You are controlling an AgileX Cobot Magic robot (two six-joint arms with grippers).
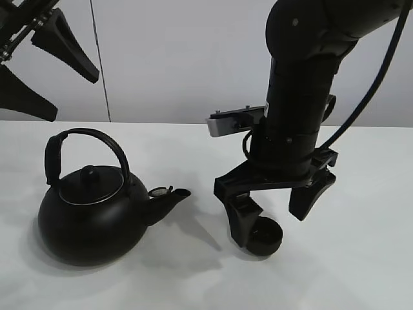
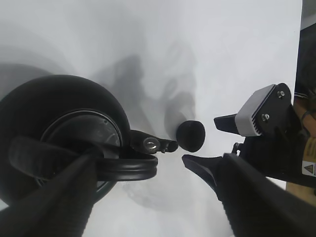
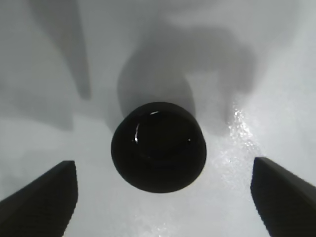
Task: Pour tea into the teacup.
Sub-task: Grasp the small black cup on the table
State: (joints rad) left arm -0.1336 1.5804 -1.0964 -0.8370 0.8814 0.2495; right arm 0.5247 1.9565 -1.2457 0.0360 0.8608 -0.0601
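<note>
Sitting upright on the white table [image 1: 361, 271], the teacup [image 1: 266, 237] is resting at about 3 o'clock from the kettle [image 1: 90, 219], well apart from it. In the right wrist view its dark inside is showing a small glint. The right claw [image 1: 274, 223] is hanging straight over the cup with its jaws released and spread wide, one finger at the cup's 9 o'clock and the other at its 3 o'clock, neither one touching it and nothing being grasped. The kettle's spout [image 1: 174, 194] is pointing toward 3 o'clock, at the cup, and its arched handle is standing up. The left claw [image 1: 72, 97] is hovering in the air at about 11 o'clock from the kettle, also released and gripping nothing.
</note>
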